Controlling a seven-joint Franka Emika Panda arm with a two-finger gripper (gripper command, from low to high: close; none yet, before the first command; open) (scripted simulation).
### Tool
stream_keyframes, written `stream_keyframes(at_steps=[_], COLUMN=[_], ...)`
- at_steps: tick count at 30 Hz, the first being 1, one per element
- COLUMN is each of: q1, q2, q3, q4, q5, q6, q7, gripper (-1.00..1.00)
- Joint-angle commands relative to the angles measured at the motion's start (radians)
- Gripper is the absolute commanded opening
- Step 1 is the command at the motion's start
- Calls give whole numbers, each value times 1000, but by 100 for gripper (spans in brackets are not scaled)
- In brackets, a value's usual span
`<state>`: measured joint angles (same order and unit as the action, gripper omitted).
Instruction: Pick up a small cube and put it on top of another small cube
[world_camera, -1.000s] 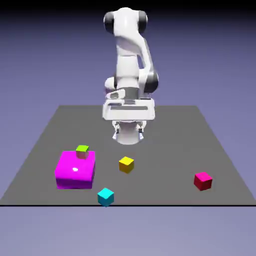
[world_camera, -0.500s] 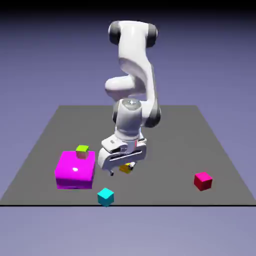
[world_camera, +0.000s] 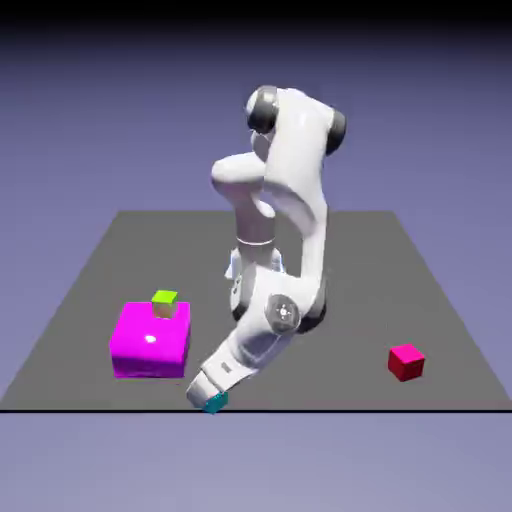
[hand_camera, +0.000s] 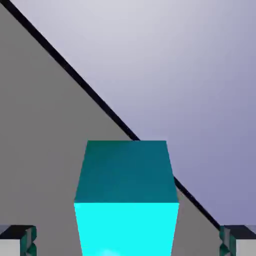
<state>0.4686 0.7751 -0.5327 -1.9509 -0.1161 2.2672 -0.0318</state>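
The pincer (hand_camera: 128, 242) was held spread, its tips well apart on either side of the cyan cube (hand_camera: 127, 200), evidently lined up so it could be pinched.

I've swung the claw (world_camera: 207, 393) from the yellow cube down to the cyan cube (world_camera: 213, 403), jaws seemingly straddling it.

Rendered simulation: grey table (world_camera: 420, 290), plain blue-violet backdrop (world_camera: 100, 100).

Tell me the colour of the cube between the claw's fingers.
Cyan cube, clearest in the hand view.
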Motion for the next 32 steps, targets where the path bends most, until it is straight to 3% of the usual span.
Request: stream_keyframes(at_steps=[1,6,23,29,30,32], q1=[0,31,-382,-390,-390,-388], q2=[0,-128,-729,-613,-613,-638], q3=[0,-5,505,494,494,496], q4=[0,10,-597,-682,-682,-664], q5=[0,-19,-2,-25,-25,-20], q6=[0,-146,-254,-53,-53,-97], q7=[0,30,704,719,719,716], gripper=[-100,-100,-100,-100,100,100])
